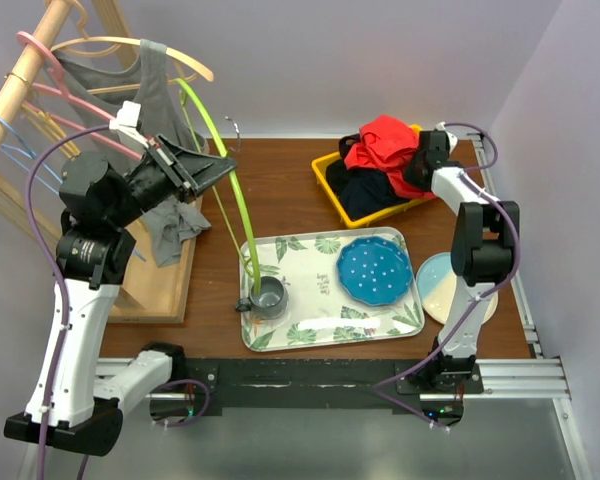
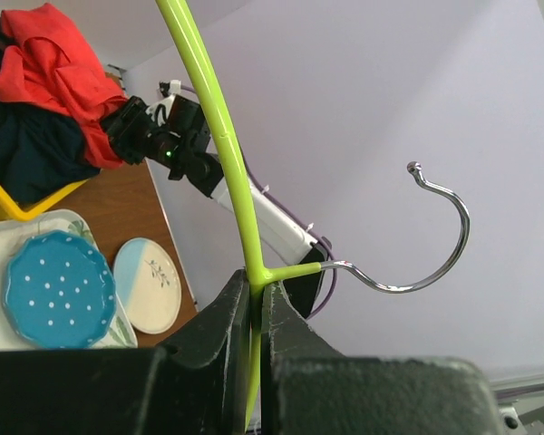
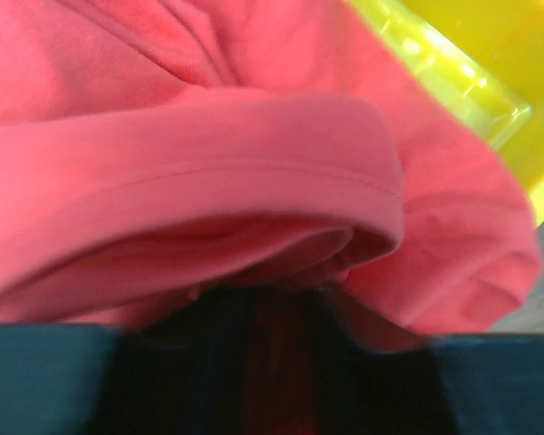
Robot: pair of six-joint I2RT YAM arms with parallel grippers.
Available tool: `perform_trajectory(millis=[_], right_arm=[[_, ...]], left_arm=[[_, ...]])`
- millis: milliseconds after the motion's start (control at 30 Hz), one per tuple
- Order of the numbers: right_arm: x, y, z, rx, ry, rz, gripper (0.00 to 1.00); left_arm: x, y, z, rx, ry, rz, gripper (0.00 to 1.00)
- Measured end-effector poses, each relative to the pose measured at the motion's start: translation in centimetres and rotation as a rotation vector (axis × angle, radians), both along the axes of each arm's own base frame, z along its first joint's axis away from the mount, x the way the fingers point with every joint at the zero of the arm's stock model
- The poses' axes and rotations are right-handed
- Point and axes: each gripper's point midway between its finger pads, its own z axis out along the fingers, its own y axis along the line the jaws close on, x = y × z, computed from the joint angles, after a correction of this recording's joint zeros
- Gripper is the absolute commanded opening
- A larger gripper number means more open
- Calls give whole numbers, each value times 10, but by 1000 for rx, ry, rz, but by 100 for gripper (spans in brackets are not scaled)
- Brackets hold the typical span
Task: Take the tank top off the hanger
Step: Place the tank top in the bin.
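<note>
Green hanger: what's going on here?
The left gripper is shut on the green hanger at the base of its metal hook; that hanger is bare. The right gripper is down in the red garment in the yellow bin; its grip can't be seen. A grey tank top hangs on a wooden hanger at the rack.

Left gripper (image 1: 218, 165) closed on lime-green plastic hanger (image 1: 242, 215), lower end at grey cup (image 1: 269, 296) on leaf-pattern tray (image 1: 320, 325). Right gripper (image 1: 420, 152) against red cloth (image 1: 385, 140) in yellow bin (image 1: 325, 178) on brown wooden desk (image 1: 280, 190).
</note>
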Motion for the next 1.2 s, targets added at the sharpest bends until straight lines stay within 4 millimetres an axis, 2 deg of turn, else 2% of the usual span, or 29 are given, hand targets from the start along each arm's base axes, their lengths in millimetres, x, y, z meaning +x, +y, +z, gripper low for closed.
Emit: perform_trajectory(millis=[33,133,233,333,400,433,533,600,767,867,933,967,1000,1100,1200], right_arm=[[2,-2,1,-5,-8,-2,54],[5,-4,6,-10,-22,-4,67],[3,-3,15,-18,-32,1,73],[-1,7,36,-18,-56,21,79],[-4,21,60,-20,-95,52,82],[-6,32,76,-19,-124,75,87],[-13,66,118,-15,-205,147,92],[-20,86,141,-8,-250,194,92],[-57,146,201,46,-358,383,91],[-85,180,248,124,-472,545,91],[-103,193,283,168,-563,636,90],[-115,200,308,192,-633,700,90],[-118,202,314,197,-651,715,90],[-132,218,355,228,-757,839,90],[-136,238,380,249,-825,966,90]], left_arm=[[1,1,2,-9,2,8,0],[8,4,5,-30,9,45,0],[18,10,9,-47,5,104,0],[29,13,15,-81,-3,144,0],[39,15,20,-110,-7,166,0],[44,16,21,-125,-4,180,0],[62,24,25,-160,-7,249,0],[74,30,29,-175,-26,299,0],[107,49,37,-252,-38,443,0],[125,61,40,-305,-40,525,0],[137,69,41,-329,-46,582,0],[146,74,41,-337,-47,615,0],[150,76,41,-344,-47,629,0],[167,84,46,-373,-45,674,0],[176,88,53,-410,-52,685,0]])
